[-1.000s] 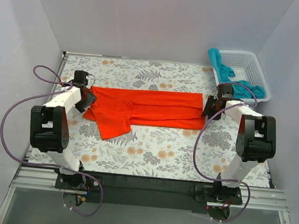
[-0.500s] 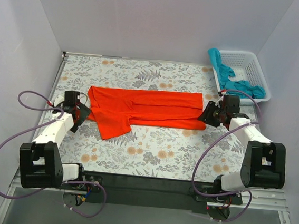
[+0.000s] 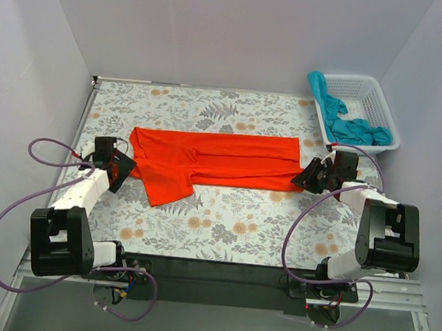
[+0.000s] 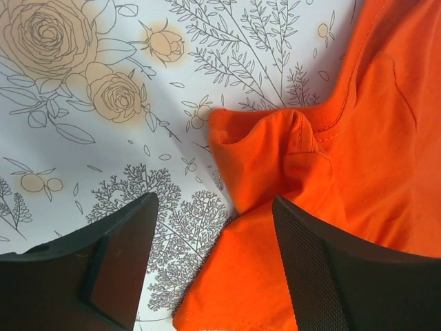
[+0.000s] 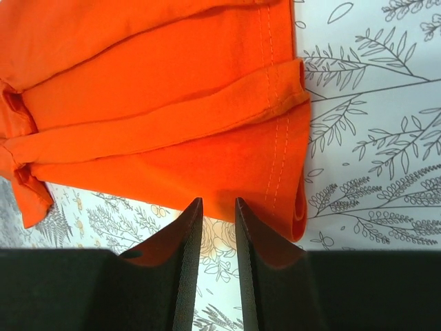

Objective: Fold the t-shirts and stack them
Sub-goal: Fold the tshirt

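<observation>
An orange t-shirt [image 3: 213, 161], folded lengthwise, lies flat across the middle of the table. My left gripper [image 3: 121, 165] is low at its left end. In the left wrist view it [image 4: 212, 203] is wide open, straddling the edge of the orange cloth [image 4: 372, 138] by a bunched sleeve. My right gripper [image 3: 307, 178] is low at the shirt's near right corner. In the right wrist view it [image 5: 218, 201] has a narrow gap between its fingers, tips at the hem [image 5: 275, 158], with orange cloth and tablecloth showing between them.
A white basket [image 3: 384, 99] at the back right holds teal shirts [image 3: 342, 122], one draped over its left rim. The floral tablecloth [image 3: 238, 230] covers the table. White walls enclose the left, back and right sides.
Both arms have drawn back toward the front edge of the table. Both grippers have come nearer along the shirt's ends. The shirt lies much as before.
</observation>
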Controlling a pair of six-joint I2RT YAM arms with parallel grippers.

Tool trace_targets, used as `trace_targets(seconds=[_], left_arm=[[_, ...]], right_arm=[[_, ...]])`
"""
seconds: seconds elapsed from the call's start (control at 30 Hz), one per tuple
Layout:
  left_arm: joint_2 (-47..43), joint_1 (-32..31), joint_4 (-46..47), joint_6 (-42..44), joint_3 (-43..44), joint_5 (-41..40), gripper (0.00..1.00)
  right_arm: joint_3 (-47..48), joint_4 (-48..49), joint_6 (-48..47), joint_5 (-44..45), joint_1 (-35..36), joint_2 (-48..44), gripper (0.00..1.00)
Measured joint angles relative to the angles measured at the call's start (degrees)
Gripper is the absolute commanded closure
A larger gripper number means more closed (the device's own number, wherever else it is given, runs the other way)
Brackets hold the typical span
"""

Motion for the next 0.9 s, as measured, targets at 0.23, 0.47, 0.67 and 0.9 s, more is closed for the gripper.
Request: trace_targets(seconds=[0.23, 0.47, 0.67, 0.9], left_arm=[[3.28, 0.02, 2.84, 0.02, 0.0, 0.26, 0.4], [6.56, 0.11, 5.79, -0.07, -0.07, 0.2, 0.61], [7.04, 0.13, 6.12, -0.28, -1.11, -0.81, 0.94], [4.63, 0.11, 0.28, -2.45, -2.82, -3.93, 1.0]], right_arm=[[-0.79, 2.97, 0.31, -1.07, -0.02, 1.46, 0.72], [-2.45, 4.7, 0.31, -0.96, -1.14, 3.72, 0.73], [-4.92, 7.76, 1.64, -2.69, -3.15, 3.63, 0.75], [-7.8, 7.32, 2.58, -2.75, -5.77, 0.83, 0.75]])
